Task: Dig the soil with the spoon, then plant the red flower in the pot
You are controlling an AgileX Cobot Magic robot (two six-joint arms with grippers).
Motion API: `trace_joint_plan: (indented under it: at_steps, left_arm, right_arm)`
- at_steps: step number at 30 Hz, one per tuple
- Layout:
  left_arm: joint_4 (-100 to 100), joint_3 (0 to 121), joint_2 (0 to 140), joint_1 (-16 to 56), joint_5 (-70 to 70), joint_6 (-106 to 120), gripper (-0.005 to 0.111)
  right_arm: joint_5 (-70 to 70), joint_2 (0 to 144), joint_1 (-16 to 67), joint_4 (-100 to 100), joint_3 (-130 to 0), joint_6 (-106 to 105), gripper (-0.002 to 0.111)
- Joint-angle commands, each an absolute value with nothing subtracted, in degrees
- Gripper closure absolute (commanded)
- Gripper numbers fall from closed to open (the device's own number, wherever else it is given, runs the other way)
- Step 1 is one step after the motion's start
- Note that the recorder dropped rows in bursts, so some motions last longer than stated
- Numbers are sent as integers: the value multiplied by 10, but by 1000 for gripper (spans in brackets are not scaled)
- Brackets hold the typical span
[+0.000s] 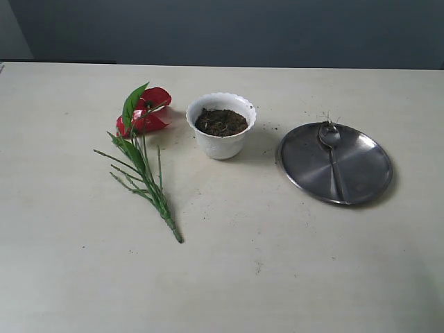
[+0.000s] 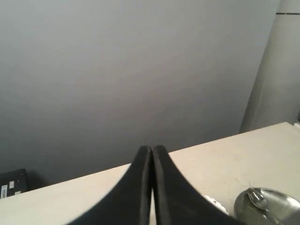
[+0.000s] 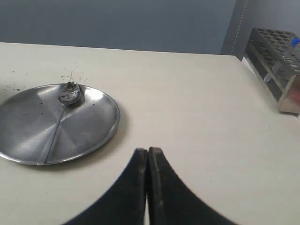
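Note:
The white scalloped pot [image 1: 222,126] stands mid-table, filled with dark brown soil [image 1: 220,122]. Left of it the red flower [image 1: 143,118] lies flat, its green stems running toward the front. The silver spoon [image 1: 332,154] rests on a round steel plate [image 1: 305,159] at the right, its head toward the far rim with soil fibres on it; the spoon [image 3: 65,101] also shows in the right wrist view. No gripper appears in the exterior view. My left gripper [image 2: 152,149] is shut and empty, high above the table. My right gripper [image 3: 148,151] is shut and empty, short of the plate [image 3: 93,126].
A test-tube rack [image 3: 279,63] stands at the table's far right edge in the right wrist view. Soil crumbs are scattered on the tabletop near the plate. A grey wall runs behind the table.

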State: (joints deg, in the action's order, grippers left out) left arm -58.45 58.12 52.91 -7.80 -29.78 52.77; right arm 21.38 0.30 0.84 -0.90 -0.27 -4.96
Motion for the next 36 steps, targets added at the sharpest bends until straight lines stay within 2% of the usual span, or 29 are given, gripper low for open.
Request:
trace_joint_plan:
  at_steps: [1,18,36]
  left_arm:
    - [-606,588,537,-64,-287,561,106]
    - [-603,766,536,-57,-197,559,106]
    - [-515,775,536,-57,-213,534,106]
  right_arm:
    - [208,0,7,-7,0,-50,108]
    - [208,0,7,-7,0,-50,108]
    - [209,0,7,-7,0,-50,108]
